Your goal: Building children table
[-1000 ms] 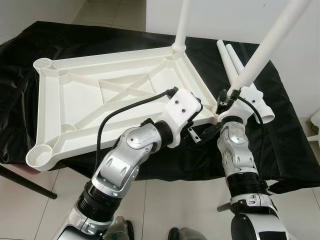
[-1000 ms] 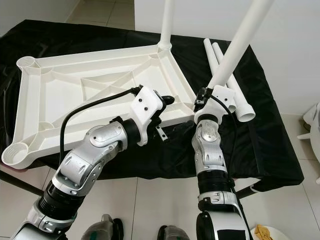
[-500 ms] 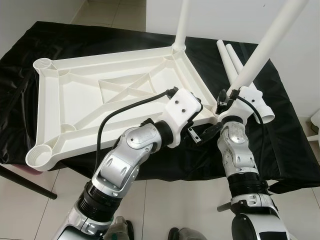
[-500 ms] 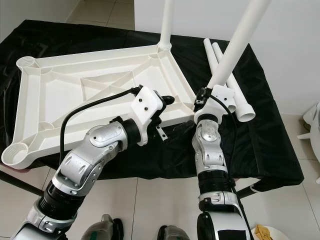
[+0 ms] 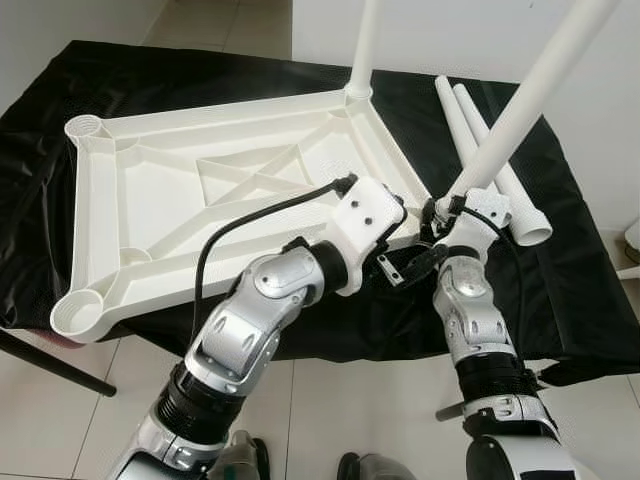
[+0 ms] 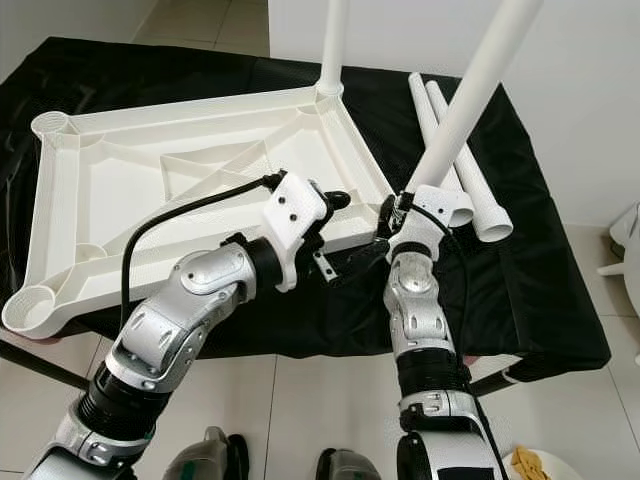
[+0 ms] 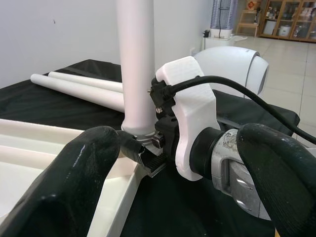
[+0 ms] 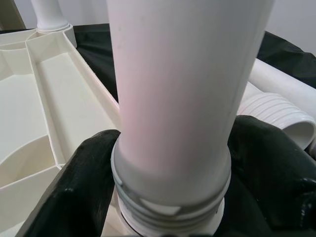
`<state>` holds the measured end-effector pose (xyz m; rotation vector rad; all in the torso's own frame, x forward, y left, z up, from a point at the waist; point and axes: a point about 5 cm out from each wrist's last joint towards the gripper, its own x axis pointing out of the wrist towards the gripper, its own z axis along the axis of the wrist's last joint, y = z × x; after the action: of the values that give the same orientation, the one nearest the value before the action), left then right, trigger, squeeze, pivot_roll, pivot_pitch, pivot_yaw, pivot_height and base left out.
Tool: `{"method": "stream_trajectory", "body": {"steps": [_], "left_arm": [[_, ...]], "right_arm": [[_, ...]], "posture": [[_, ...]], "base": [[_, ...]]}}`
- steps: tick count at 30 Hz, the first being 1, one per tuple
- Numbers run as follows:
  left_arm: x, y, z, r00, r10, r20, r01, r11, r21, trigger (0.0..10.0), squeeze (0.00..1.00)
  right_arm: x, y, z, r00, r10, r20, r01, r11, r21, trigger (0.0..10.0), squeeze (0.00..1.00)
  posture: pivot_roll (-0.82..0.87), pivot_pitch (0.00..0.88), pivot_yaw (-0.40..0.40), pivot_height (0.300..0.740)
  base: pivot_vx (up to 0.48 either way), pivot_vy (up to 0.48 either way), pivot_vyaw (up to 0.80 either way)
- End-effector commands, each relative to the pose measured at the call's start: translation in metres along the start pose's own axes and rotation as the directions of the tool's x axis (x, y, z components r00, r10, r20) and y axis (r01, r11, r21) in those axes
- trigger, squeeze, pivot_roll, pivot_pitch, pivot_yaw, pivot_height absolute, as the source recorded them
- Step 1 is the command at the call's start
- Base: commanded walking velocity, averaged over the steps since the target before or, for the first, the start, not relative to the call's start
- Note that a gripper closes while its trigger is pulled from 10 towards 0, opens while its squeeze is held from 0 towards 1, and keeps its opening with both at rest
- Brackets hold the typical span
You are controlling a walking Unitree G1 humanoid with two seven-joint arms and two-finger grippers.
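The white tabletop (image 5: 150,200) lies upside down on a black-covered table. One white leg (image 5: 365,40) stands screwed into its far right corner. My right gripper (image 8: 173,168) is shut on a second white leg (image 5: 520,100) near its threaded end, holding it tilted at the tabletop's near right corner. The thread (image 8: 168,217) hovers just above the corner rim. My left gripper (image 7: 180,168) is open beside that corner, its fingers (image 7: 84,168) straddling the leg's base and the right wrist without touching the leg.
Two spare white legs (image 5: 455,110) lie on the black cloth (image 5: 560,290) to the right of the tabletop. Sockets at the near left (image 5: 80,312) and far left (image 5: 85,127) corners stand open. The table's front edge drops to tiled floor (image 5: 330,400).
My right gripper has lowered the tilted leg a little at the tabletop's near right corner. The left gripper has stayed put.
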<state>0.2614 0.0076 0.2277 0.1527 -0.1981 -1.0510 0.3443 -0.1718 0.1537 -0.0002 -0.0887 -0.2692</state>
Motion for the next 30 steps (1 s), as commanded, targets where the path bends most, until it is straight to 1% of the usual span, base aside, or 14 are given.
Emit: {"method": "stream_trajectory", "body": {"steps": [1, 11, 12, 14, 16, 17, 18, 19, 20, 25, 29, 30], "left_arm": [[0.001, -0.001, 0.004, 1.0, 0.001, 0.013, -0.001, 1.0, 0.007, 10.0, 0.0], [0.001, -0.002, 0.004, 1.0, 0.0, 0.016, 0.0, 1.0, 0.007, 10.0, 0.0], [0.001, -0.001, 0.004, 1.0, 0.0, 0.016, 0.0, 1.0, 0.006, 10.0, 0.0], [0.001, -0.001, 0.004, 1.0, -0.001, 0.016, 0.001, 1.0, 0.005, 10.0, 0.0], [0.001, -0.002, 0.004, 1.0, -0.004, 0.015, 0.004, 1.0, 0.003, 10.0, 0.0], [0.001, -0.002, 0.004, 1.0, -0.004, 0.015, 0.004, 1.0, 0.003, 10.0, 0.0], [0.002, -0.002, 0.003, 1.0, -0.009, 0.013, 0.009, 1.0, 0.003, 10.0, 0.0], [0.002, -0.002, 0.003, 1.0, -0.009, 0.013, 0.009, 1.0, 0.003, 10.0, 0.0], [0.002, -0.003, 0.003, 1.0, -0.013, 0.01, 0.013, 1.0, 0.004, 10.0, 0.0], [0.002, -0.004, 0.0, 1.0, -0.024, 0.0, 0.024, 1.0, -0.002, 10.0, 0.0], [0.001, -0.008, -0.01, 0.998, -0.042, -0.037, 0.042, 0.999, -0.013, 10.0, 0.0], [0.001, -0.008, -0.01, 0.998, -0.042, -0.037, 0.042, 0.999, -0.013, 10.0, 0.0]], "right_arm": [[-0.003, -0.008, -0.015, 0.998, -0.029, -0.063, 0.028, 0.999, -0.018, 10.0, 0.0], [-0.004, -0.006, -0.014, 0.999, 0.008, -0.054, -0.009, 1.0, -0.012, 10.0, 0.0], [-0.004, -0.007, -0.013, 0.998, 0.034, -0.048, -0.034, 0.999, 0.009, 10.0, 1.0], [-0.004, -0.006, -0.012, 0.998, 0.053, -0.045, -0.051, 0.998, 0.024, 10.0, 1.0], [-0.003, -0.009, -0.01, 0.999, 0.033, -0.036, -0.033, 0.999, -0.002, 10.0, 1.0], [-0.003, -0.009, -0.01, 0.999, 0.033, -0.036, -0.033, 0.999, -0.002, 10.0, 1.0], [-0.003, -0.01, -0.01, 0.999, 0.024, -0.034, -0.025, 1.0, -0.012, 10.0, 0.04], [-0.003, -0.01, -0.01, 0.999, 0.024, -0.034, -0.025, 1.0, -0.012, 10.0, 0.04], [-0.003, -0.011, -0.01, 0.999, 0.027, -0.034, -0.027, 1.0, -0.013, 10.0, 0.0], [-0.002, -0.013, -0.009, 0.999, 0.046, -0.027, -0.047, 0.999, -0.013, 10.0, 0.0], [0.001, -0.018, -0.001, 0.993, 0.114, 0.012, -0.114, 0.993, -0.011, 10.0, 0.0], [0.001, -0.018, -0.001, 0.993, 0.114, 0.012, -0.114, 0.993, -0.011, 10.0, 0.0]], "posture": [[0.02, 0.121, -0.012, 0.74], [0.02, 0.12, -0.013, 0.74], [0.02, 0.122, -0.011, 0.74], [0.02, 0.122, -0.011, 0.74], [0.02, 0.123, -0.009, 0.74], [0.02, 0.123, -0.009, 0.74], [0.02, 0.123, -0.009, 0.74], [0.02, 0.123, -0.009, 0.74], [0.02, 0.123, -0.009, 0.74], [0.02, 0.124, -0.009, 0.74], [0.02, 0.123, -0.007, 0.74], [0.02, 0.123, -0.007, 0.74]], "base": [[0.0, 0.0, 0.0], [0.0, 0.0, 0.0], [0.0, 0.0, 0.0], [0.0, 0.0, 0.0], [0.0, 0.0, 0.0], [0.0, 0.0, 0.0], [0.0, 0.0, 0.0], [0.0, 0.0, 0.0], [0.0, 0.0, 0.0], [0.0, 0.0, 0.0], [0.0, 0.0, 0.0], [0.0, 0.0, 0.0]]}}
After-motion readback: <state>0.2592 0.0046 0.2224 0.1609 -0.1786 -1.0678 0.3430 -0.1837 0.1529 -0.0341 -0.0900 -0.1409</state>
